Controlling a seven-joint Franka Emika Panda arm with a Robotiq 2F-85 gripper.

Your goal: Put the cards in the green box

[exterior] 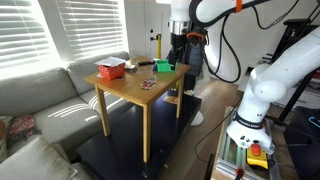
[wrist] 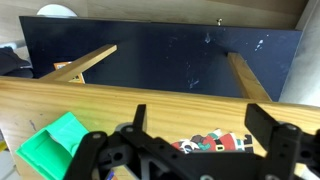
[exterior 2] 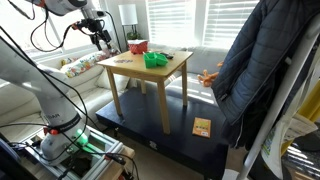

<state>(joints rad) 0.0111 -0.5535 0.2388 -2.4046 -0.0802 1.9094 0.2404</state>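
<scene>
The cards (wrist: 215, 142), printed in red, white and dark colours, lie flat on the wooden table (wrist: 150, 95); they also show in an exterior view (exterior: 148, 84). The bright green box (wrist: 52, 146) sits on the table to the left of the cards in the wrist view and shows in both exterior views (exterior: 163, 66) (exterior 2: 155, 60). My gripper (wrist: 200, 125) is open and empty. It hangs above the table, its two black fingers framing the cards. In both exterior views it (exterior: 178, 47) (exterior 2: 103, 38) is held high at the table's end.
A red box (exterior: 110, 68) with white contents stands at the table's other corner. A dark jacket (exterior 2: 250, 80) hangs close to the table. A sofa (exterior: 45, 100) is beside it. A flat card-like item (exterior 2: 202, 127) lies on the dark floor mat.
</scene>
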